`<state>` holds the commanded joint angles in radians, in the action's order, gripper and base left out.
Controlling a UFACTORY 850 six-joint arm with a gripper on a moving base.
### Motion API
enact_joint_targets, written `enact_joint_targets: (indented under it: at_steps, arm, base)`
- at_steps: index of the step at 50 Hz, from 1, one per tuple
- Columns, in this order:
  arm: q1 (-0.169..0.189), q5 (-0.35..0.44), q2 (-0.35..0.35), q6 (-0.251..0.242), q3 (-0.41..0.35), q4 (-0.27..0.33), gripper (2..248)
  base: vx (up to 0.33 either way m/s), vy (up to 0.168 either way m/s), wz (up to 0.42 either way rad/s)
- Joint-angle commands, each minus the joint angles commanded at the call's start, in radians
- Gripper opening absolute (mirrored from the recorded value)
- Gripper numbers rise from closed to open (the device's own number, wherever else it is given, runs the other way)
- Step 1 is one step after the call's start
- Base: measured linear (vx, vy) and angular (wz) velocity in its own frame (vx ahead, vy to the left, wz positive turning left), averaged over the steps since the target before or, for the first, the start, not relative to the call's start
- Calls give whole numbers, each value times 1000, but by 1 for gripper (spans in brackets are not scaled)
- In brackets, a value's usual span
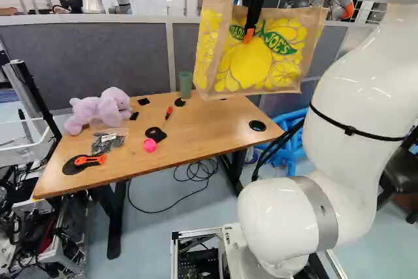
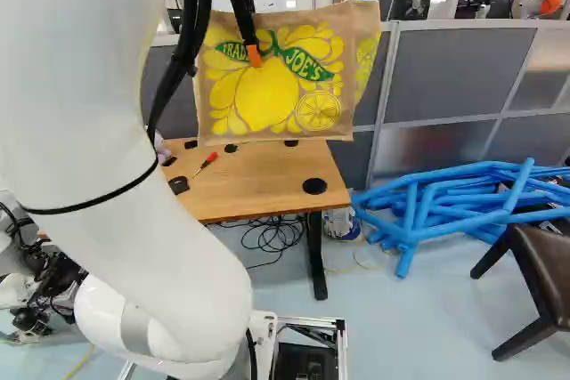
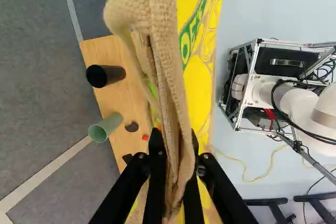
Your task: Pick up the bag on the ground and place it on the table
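At one o'clock in left base view, bag (image 1: 256, 63) hangs aloft, gathered rim pinched between fingers of gripper (image 3: 176, 142). Lowered off line, base could snag edge of table (image 1: 212, 125) and crumple, or topple green cup (image 1: 185, 85) at tabletop's twelve o'clock.

light: pretty bright and even | glare: small shiny spots on the white arm (image 1: 339, 115), hazy glow on the lower partition panel (image 2: 436, 146) | shadows: soft, kinda faint under the desk (image 1: 212, 125)
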<state>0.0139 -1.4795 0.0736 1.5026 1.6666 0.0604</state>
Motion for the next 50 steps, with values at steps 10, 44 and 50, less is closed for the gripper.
enact_joint_targets:
  at_steps: [10, 44, 50]
  arm:
    - [0, 0, 14, 0, -16, 0, 35]
    - [0, 62, 82, 0, -61, 0, 35]
    - [0, 83, 94, 0, -68, 0, 35]
  base:
    - [0, 0, 0]
    - [0, 0, 0]
    - [0, 0, 0]
